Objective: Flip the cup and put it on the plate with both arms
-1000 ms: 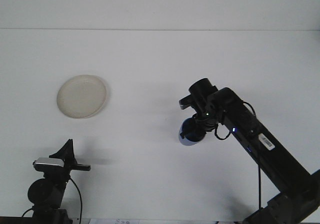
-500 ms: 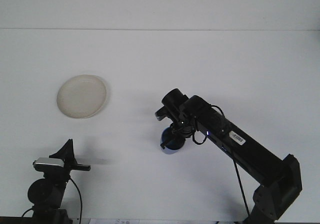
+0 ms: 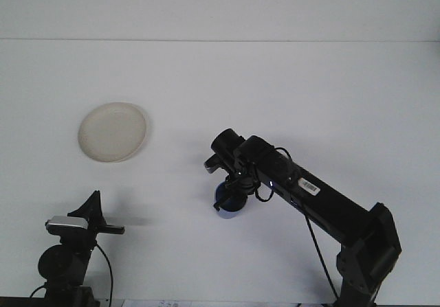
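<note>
A blue cup (image 3: 227,202) hangs just under the wrist of my right arm, near the middle of the white table. My right gripper (image 3: 231,191) is shut on the cup, and the arm's black body hides most of the fingers. A round cream plate (image 3: 112,131) lies flat at the left, well apart from the cup. My left gripper (image 3: 91,209) sits low at the bottom left, below the plate, pointing forward with nothing seen in it.
The white table (image 3: 289,94) runs back to a pale wall. My right arm's long black link crosses the lower right toward its base at the bottom edge.
My right arm has swung left and slightly down, carrying the blue cup toward the table's middle. The left arm and the plate have not moved.
</note>
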Controlling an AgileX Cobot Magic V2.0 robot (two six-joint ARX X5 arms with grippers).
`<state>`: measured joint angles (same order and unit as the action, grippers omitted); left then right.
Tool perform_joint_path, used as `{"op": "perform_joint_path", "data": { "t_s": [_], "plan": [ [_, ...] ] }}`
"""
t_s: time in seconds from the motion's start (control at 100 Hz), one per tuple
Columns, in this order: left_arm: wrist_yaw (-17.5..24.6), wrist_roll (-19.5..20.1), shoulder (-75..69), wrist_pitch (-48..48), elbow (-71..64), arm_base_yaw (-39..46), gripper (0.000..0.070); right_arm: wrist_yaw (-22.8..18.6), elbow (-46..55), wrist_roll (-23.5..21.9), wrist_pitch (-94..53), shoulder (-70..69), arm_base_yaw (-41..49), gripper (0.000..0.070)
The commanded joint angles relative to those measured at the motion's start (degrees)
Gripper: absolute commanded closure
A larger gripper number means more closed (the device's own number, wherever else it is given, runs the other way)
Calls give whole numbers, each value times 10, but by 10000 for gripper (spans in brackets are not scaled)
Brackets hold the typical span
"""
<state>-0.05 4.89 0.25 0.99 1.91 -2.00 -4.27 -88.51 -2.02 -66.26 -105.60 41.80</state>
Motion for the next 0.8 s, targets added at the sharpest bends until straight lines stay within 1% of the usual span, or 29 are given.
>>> {"op": "perform_joint_path", "data": {
  "t_s": [0.0, 0.05, 0.08, 0.21, 0.27, 0.37, 0.48, 0.64, 0.79],
  "plan": [
    [0, 0, -1, 8, -11, 1, 684, 0, -12, -8, 5, -14, 10, 697],
    [0, 0, -1, 8, -11, 1, 684, 0, -12, -8, 7, -14, 11, 685],
    [0, 0, -1, 8, -11, 1, 684, 0, -12, -8, 9, -14, 13, 656],
    [0, 0, -1, 8, -11, 1, 684, -2, -12, -10, 10, -14, 14, 411],
    [0, 0, -1, 8, -11, 1, 684, -2, -12, -10, 9, -14, 14, 358],
    [0, 0, -1, 8, -11, 1, 684, -2, -12, -10, 9, -14, 14, 343],
    [0, 0, -1, 8, -11, 1, 684, -2, -14, -10, 5, -13, 14, 268],
    [0, 0, -1, 8, -11, 1, 684, -2, -45, -8, -24, -9, 14, 261],
    [0, 0, -1, 8, -11, 1, 684, -2, -109, -7, -60, 1, 14, 261]
  ]
}}
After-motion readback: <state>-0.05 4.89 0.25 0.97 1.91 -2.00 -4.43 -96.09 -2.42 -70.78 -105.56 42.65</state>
